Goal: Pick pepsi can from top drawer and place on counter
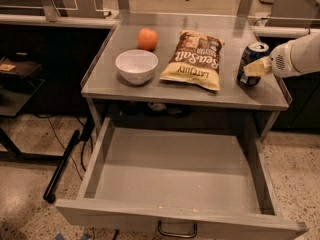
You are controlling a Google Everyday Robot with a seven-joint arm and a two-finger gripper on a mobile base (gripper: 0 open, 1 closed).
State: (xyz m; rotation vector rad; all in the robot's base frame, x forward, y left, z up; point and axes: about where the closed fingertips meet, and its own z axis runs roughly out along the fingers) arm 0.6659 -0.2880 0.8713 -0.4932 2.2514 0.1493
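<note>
The pepsi can (250, 59), dark blue with a silver top, is upright at the right end of the grey metal counter (150, 91), close to its raised right edge. My gripper (256, 68) reaches in from the right on a white arm (300, 56). Its yellowish fingers (260, 66) are closed on the can's lower right side. The can's base is at the counter's surface. The top drawer (175, 171) is pulled fully open below the counter, with nothing in it. Its dark loop handle (177, 230) is at the front centre.
On the counter are a chip bag (192, 60) just left of the can, a white bowl (136, 66) and an orange fruit (147, 39). A black side table (20, 79) and a leaning black rod (62, 166) are at the left. Another surface (285, 31) adjoins on the right.
</note>
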